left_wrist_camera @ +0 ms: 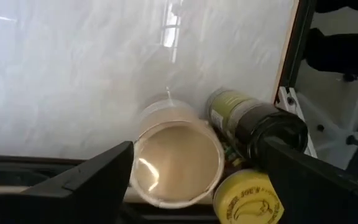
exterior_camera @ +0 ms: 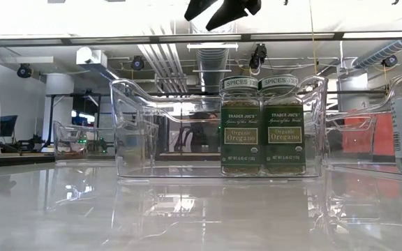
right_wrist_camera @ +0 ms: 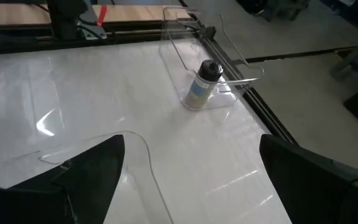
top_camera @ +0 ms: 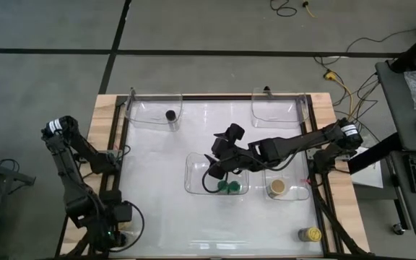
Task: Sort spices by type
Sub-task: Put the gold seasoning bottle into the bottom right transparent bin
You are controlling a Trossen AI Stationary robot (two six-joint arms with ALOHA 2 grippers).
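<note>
Two jars [top_camera: 227, 187] stand side by side, touching, in the middle tray [top_camera: 193, 173] at frame centre; right of it a tray [top_camera: 295, 193] holds one jar [top_camera: 277, 188]. Upper left, another tray [top_camera: 146, 115] holds a jar [top_camera: 170, 115]. A lone jar [top_camera: 309, 234] sits at lower right

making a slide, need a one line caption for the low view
Two green-lidded oregano jars stand side by side in a clear tray, with the right claw open above them.

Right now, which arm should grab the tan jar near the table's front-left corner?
Left. The left gripper hangs open right over the tan jar; the right gripper is across the table above the green jars.
</note>
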